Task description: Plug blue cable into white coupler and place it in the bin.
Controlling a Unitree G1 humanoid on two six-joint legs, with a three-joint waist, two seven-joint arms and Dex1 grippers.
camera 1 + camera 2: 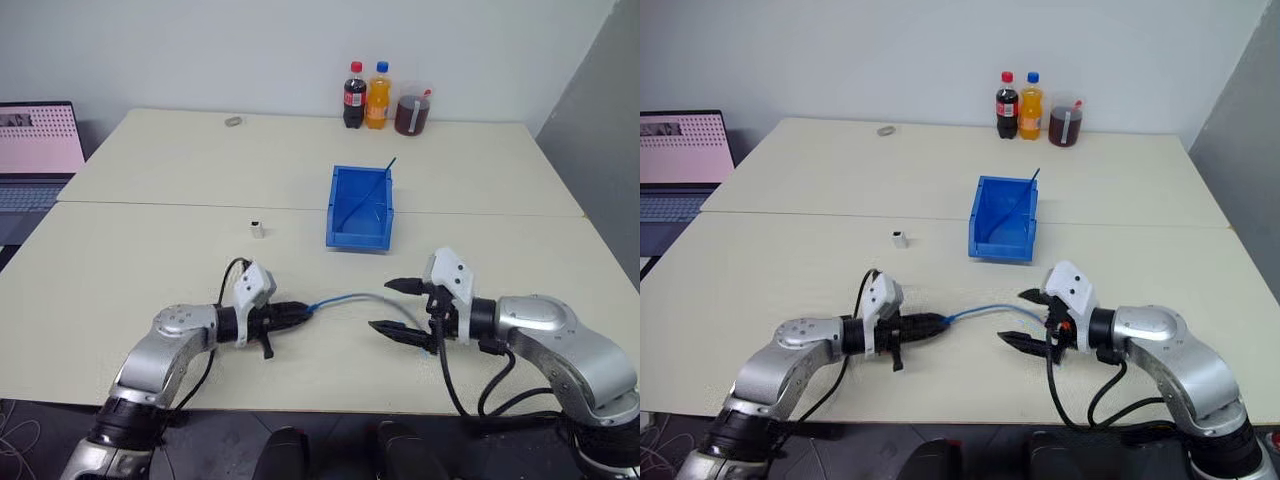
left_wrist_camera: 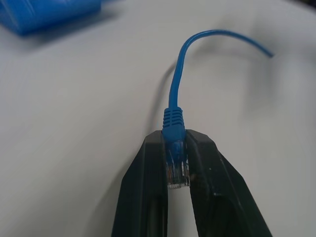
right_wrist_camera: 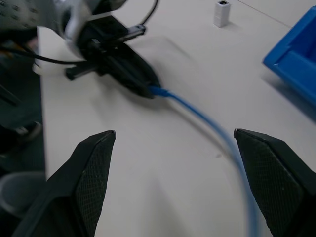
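The blue cable (image 1: 350, 299) arches above the table (image 1: 150, 260) near its front edge, between the two arms. One clear plug end is pinched in the left gripper (image 2: 177, 163). The other end trails toward the right gripper (image 1: 400, 308).

The main risk is the plug twisting or sliding in that narrow pinch, since only its sides are held. It would then meet the socket askew. The white coupler (image 1: 257, 229) stands loose and well apart from both hands, left of the bin (image 1: 360, 208). A push from the plug could simply shove or tip it unless the other hand steadies it.

The left jaws are pressed together on the plug, boot sticking out ahead. The right jaws stand spread wide and hold nothing. The cable seems to pass just beside the lower finger, though blur hides whether they touch.
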